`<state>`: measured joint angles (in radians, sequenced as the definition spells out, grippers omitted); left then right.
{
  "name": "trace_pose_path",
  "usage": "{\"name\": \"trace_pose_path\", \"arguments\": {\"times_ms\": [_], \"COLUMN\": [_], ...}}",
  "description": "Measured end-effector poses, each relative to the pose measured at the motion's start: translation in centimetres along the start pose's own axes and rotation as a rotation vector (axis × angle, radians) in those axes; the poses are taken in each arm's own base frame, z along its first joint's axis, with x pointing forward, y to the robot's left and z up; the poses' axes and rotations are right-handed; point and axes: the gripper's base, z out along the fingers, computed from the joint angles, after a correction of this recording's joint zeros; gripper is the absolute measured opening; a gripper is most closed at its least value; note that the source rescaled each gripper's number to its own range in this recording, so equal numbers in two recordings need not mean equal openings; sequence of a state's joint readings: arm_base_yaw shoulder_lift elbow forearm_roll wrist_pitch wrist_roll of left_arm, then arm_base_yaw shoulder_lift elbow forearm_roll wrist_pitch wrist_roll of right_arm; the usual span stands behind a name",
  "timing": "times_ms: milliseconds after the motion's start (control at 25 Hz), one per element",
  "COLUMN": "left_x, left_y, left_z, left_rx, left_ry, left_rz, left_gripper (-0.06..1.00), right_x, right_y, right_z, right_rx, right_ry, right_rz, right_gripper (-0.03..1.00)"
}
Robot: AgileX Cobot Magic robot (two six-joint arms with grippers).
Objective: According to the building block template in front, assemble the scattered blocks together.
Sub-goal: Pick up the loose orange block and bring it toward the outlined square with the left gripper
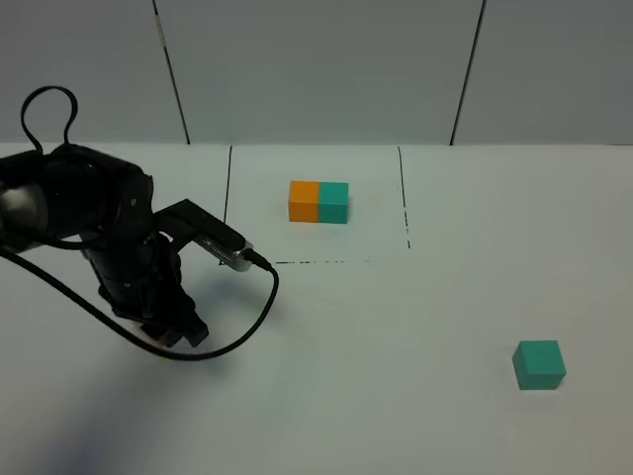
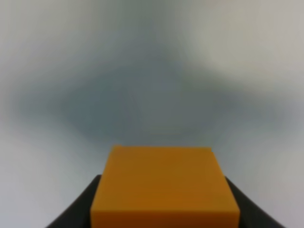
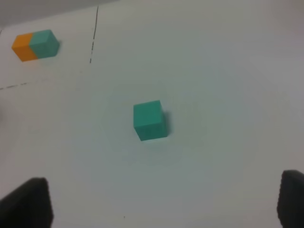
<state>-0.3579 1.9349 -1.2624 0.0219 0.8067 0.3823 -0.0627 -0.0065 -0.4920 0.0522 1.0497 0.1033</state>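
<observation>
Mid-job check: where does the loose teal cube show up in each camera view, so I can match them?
Exterior high: loose teal cube in the lower right of the picture, alone.
Left wrist: not in it; the orange cube fills the foreground.
Right wrist: loose teal cube sits mid-picture, alone.
Shared landmark: the building block template, seen in exterior high and right wrist views, beyond the cube.

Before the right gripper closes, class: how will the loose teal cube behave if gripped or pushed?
The teal cube has crisp edges, so probably stiff. Resting on a flat face, it should slide, not roll. Smooth sides might slip.
</observation>
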Motion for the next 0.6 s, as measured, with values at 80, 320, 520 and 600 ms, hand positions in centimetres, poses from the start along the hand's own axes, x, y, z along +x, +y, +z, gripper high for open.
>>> {"name": "trace_pose_path", "arguments": {"times_ms": [80, 320, 520, 600], "left_x": [-0.7, -2.4, -4.5, -5.5], "left_y": [0.0, -1.3, -3.1, -3.7], "left_z": [-0.9, -1.7, 0.3, 1.0], "left_rx": [0.023, 0.132, 0.148, 0.131], "left_ry": [-0.031, -0.057, 0.048, 0.09], "left_rz": [0.151, 0.443, 0.571, 0.615], "left_gripper": [0.0, 0.0, 0.0, 0.0], "right_x": [0.0, 0.0, 0.0, 0.0], "right_y": [0.0, 0.0, 0.0, 0.0], "right_z": [0.0, 0.0, 0.0, 0.0], "right_rx": [0.0, 0.001, 0.001, 0.001], "right_ry": [0.0, 0.0, 0.0, 0.0], "right_rz": [0.0, 0.0, 0.0, 0.001], "right_gripper": [0.89, 0.89, 0.89, 0.89]}}
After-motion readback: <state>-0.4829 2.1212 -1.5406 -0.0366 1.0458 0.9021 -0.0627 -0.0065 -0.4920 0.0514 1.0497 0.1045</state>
